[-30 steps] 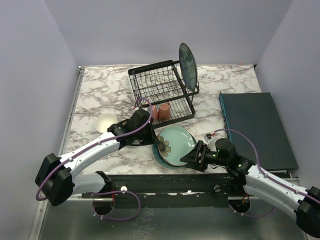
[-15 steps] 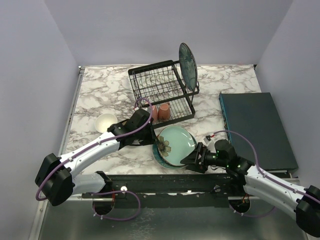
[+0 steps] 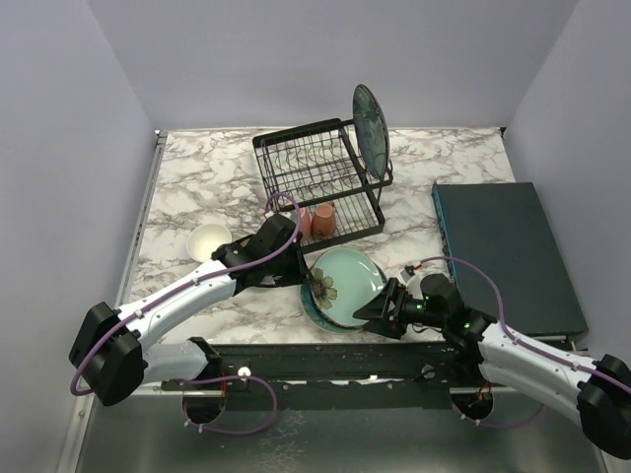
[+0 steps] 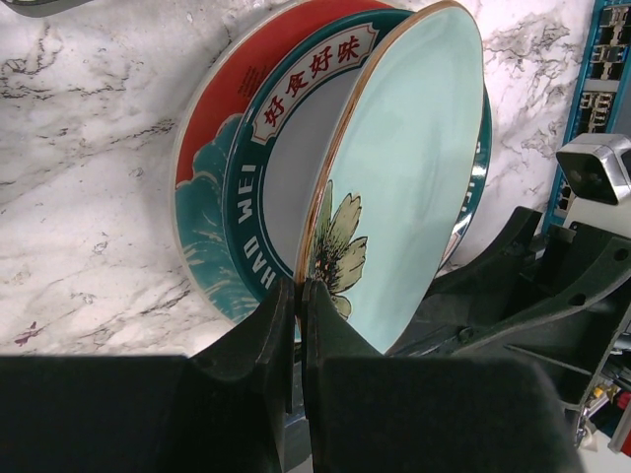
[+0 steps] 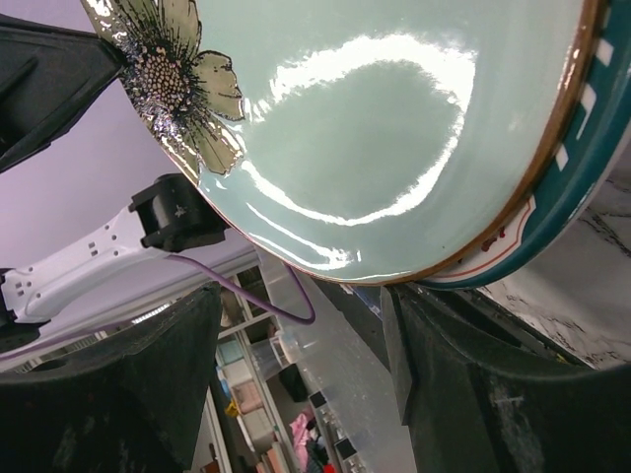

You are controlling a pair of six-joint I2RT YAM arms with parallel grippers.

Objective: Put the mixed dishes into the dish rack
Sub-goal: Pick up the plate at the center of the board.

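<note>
The left hand [image 4: 299,288] is clamped on the rim of the pale green flowered plate [image 4: 414,168], which tilts up off the teal-rimmed white plate on the red one [image 4: 207,138] on the worktop [image 3: 197,187], near the dish rack [image 3: 315,182]; the right hand [image 3: 380,313] gapes wide at the tilted plate's opposite edge

Left gripper [image 3: 315,280] at flowered plate [image 3: 350,278], right gripper [image 3: 372,313] opposite; dish rack [image 3: 317,187] behind
</note>
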